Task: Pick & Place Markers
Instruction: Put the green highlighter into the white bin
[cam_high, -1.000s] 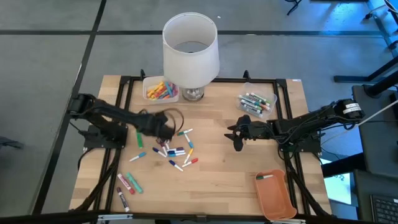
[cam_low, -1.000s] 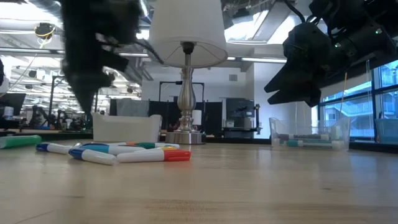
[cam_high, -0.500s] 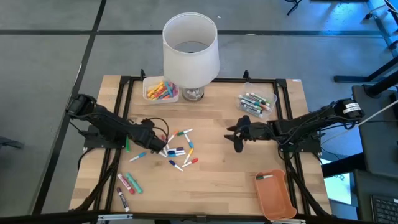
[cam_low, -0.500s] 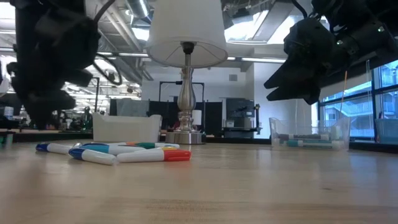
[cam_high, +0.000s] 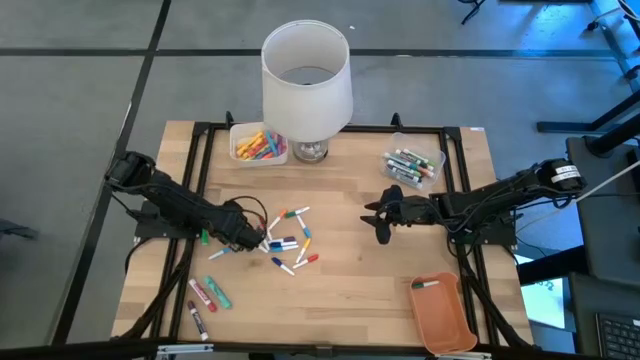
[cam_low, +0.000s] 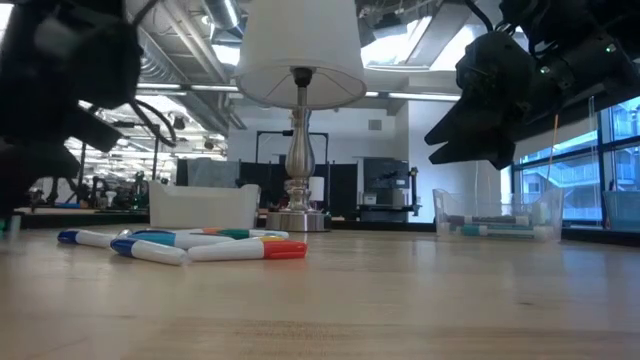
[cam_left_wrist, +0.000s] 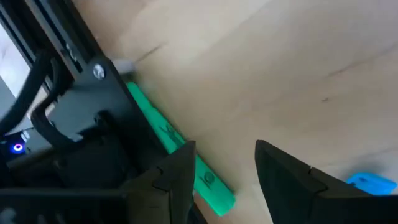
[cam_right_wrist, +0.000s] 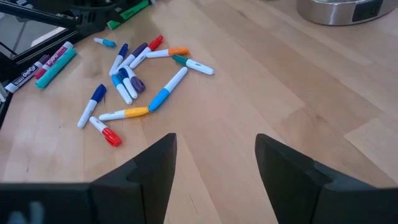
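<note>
Several markers (cam_high: 285, 240) lie loose on the wooden table's middle, also in the right wrist view (cam_right_wrist: 134, 74) and the low view (cam_low: 190, 245). A green marker (cam_left_wrist: 177, 152) lies flat by the left black frame rail (cam_high: 205, 237). My left gripper (cam_high: 248, 238) points steeply down at the cluster's left edge, open (cam_left_wrist: 227, 186); the green marker's end lies beside one finger, and a blue cap (cam_left_wrist: 373, 183) beyond the other. My right gripper (cam_high: 380, 222) hovers open right of the cluster (cam_right_wrist: 214, 162), nothing between its fingers.
A white lamp (cam_high: 305, 85) stands at the far middle, between a clear bin of coloured markers (cam_high: 260, 145) and another clear bin (cam_high: 412, 165). An orange tray (cam_high: 440, 312) holding one marker sits near right. More markers (cam_high: 205, 295) lie near left.
My left gripper has gone down and toward the table's near-left, from above the cluster's far side to its left edge by the frame rail, turning about its wrist as it went. My right arm has kept still.
</note>
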